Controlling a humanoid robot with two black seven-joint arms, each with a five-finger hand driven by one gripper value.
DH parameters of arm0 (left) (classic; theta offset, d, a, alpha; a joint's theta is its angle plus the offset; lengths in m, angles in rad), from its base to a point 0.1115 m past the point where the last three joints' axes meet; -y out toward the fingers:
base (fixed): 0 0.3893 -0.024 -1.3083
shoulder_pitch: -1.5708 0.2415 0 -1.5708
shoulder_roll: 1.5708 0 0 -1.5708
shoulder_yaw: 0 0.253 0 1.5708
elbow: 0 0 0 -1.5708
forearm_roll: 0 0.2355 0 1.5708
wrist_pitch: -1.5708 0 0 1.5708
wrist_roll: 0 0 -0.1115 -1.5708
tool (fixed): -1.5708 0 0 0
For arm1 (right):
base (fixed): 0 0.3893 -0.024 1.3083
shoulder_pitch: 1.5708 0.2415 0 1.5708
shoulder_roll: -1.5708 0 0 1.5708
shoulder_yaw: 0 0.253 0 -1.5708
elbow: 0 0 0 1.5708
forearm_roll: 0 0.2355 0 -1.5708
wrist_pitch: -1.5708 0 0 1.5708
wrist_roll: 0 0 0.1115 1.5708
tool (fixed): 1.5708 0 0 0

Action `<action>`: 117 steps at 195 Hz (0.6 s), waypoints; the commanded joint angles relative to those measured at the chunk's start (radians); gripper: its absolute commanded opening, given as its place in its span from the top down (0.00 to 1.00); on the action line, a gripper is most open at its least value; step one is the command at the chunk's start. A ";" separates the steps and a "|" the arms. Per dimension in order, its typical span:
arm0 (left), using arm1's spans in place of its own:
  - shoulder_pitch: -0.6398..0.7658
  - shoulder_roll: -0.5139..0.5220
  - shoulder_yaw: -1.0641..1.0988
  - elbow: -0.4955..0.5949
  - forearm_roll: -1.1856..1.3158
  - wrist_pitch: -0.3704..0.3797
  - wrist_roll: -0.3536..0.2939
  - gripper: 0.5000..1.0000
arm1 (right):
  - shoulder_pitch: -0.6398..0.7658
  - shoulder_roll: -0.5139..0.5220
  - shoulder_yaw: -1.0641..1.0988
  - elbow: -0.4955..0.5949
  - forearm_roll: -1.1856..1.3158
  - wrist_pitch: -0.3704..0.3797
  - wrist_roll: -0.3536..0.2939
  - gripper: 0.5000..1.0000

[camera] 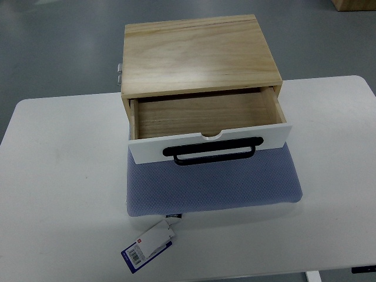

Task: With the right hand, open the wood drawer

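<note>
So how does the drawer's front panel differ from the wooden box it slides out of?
The front panel is painted white, while the box is bare light wood with visible grain. The panel carries a black handle; the box top has no fitting. The panel stands pulled out over the blue mat, while the box sits further back. Both are flat and rectangular.

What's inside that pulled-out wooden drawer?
Nothing visible: the drawer shows only its bare wood floor. Its rear part stays hidden under the wooden box top, so anything there cannot be seen.
</note>
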 commanded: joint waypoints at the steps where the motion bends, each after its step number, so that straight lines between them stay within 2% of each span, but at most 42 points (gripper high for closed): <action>1: 0.000 0.000 0.001 -0.001 0.001 0.000 0.000 0.00 | -0.084 0.034 0.139 -0.096 -0.001 -0.062 0.058 0.11; 20: 0.000 0.000 -0.001 -0.001 0.001 0.000 0.000 0.00 | -0.137 0.059 0.179 -0.144 0.011 -0.136 0.145 0.11; 38: 0.000 0.000 -0.001 0.001 0.000 0.000 0.000 0.00 | -0.191 0.085 0.210 -0.168 0.013 -0.217 0.294 0.12; 55: 0.000 0.000 -0.001 0.001 0.000 0.000 0.000 0.00 | -0.260 0.106 0.250 -0.182 0.039 -0.223 0.388 0.11; 75: 0.000 0.000 -0.001 0.001 0.000 0.000 0.000 0.00 | -0.309 0.129 0.302 -0.185 0.102 -0.214 0.404 0.11; 76: 0.000 0.000 -0.001 0.001 0.000 0.000 0.000 0.00 | -0.340 0.158 0.349 -0.188 0.169 -0.196 0.404 0.11; 88: 0.000 0.000 -0.001 0.001 0.000 0.000 -0.001 0.00 | -0.363 0.201 0.383 -0.208 0.229 -0.177 0.404 0.11; 117: 0.000 0.000 -0.002 0.002 -0.002 0.000 0.000 0.00 | -0.377 0.283 0.422 -0.365 0.291 -0.104 0.403 0.11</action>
